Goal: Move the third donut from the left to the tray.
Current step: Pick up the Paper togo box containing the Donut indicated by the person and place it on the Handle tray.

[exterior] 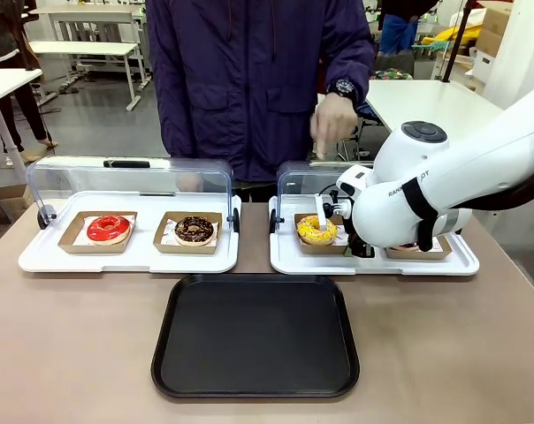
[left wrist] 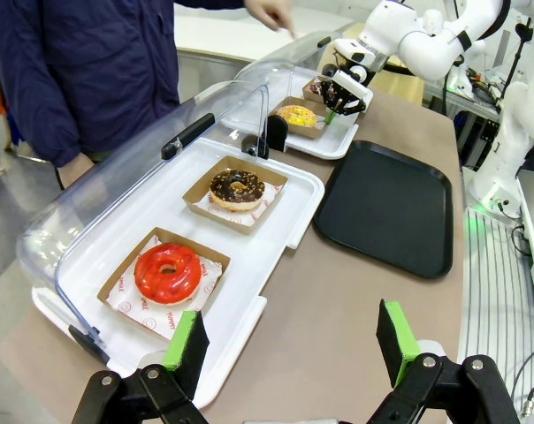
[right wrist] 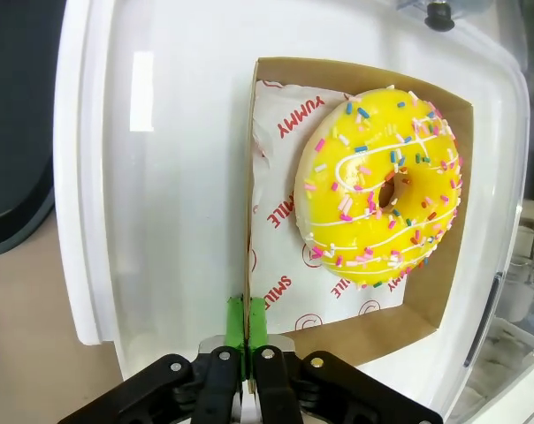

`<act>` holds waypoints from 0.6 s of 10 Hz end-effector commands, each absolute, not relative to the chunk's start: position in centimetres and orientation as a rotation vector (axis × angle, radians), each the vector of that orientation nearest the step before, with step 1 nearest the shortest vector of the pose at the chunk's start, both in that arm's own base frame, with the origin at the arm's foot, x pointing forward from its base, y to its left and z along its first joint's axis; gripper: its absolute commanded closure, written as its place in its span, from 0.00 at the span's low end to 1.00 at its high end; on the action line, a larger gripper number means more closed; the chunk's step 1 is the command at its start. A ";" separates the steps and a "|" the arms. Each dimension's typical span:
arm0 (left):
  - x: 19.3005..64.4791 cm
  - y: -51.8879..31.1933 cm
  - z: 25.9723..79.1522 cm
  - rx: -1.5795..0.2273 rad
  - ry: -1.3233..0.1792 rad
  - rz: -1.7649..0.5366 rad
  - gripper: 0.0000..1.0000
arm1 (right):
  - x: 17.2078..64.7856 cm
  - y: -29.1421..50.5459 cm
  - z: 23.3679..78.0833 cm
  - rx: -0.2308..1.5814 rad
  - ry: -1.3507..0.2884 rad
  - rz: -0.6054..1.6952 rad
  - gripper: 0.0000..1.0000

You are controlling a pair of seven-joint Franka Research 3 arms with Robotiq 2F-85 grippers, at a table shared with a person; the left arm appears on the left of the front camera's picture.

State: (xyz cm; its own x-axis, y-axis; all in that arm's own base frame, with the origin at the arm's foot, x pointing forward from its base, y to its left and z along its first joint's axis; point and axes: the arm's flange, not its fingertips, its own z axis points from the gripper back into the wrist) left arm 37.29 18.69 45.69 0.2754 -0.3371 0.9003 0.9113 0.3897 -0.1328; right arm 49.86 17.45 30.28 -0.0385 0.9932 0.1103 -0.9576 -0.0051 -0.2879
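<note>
With the grasp apparently made and the lift not yet begun, reads as the pick-up step of the task. Far left on the worktop [exterior: 72,353]: a white tray with raised clear lid [exterior: 130,181], carrying a red-iced donut [exterior: 108,228] and a dark chocolate donut [exterior: 194,230], both untouched. Nearer the robot on that side, left end effector [left wrist: 293,349] hanging above the worktop's edge, green pads wide apart, nothing between them. Centre front: the tray [exterior: 256,336], black, bare, waiting just before the two white ones. Right of centre: the third donut [exterior: 316,230], yellow-iced with sprinkles, sitting in its brown cardboard holder [right wrist: 439,274] on the second white tray [exterior: 285,252]. Right end effector [right wrist: 247,331] clamped fully together on the holder's thin side wall, pads pinching the cardboard edge rather than the donut itself. Behind, a person's hand [exterior: 333,119] raised above that tray's lid. Next move likely calls for a gentle straight lift to clear the white tray's rim, keeping the holder level so the donut does not slide, then a carry forward and down onto the black tray. Thin edge grip judged prone to tilting under the donut's weight.
</note>
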 end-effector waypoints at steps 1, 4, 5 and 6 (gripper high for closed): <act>37.2 18.6 45.9 -0.763 -0.938 -0.962 0.00 | 49.7 17.5 30.3 -0.142 -0.319 1.592 1.00; 37.2 18.6 45.9 -0.763 -0.938 -0.962 0.00 | 47.8 18.4 33.4 -0.266 -0.360 1.467 0.98; 37.2 18.6 45.9 -0.763 -0.938 -0.962 0.00 | 47.0 18.8 34.4 -0.278 -0.371 1.464 0.98; 37.2 18.6 45.9 -0.763 -0.938 -0.962 0.00 | 46.3 19.1 35.3 -0.295 -0.385 1.452 0.98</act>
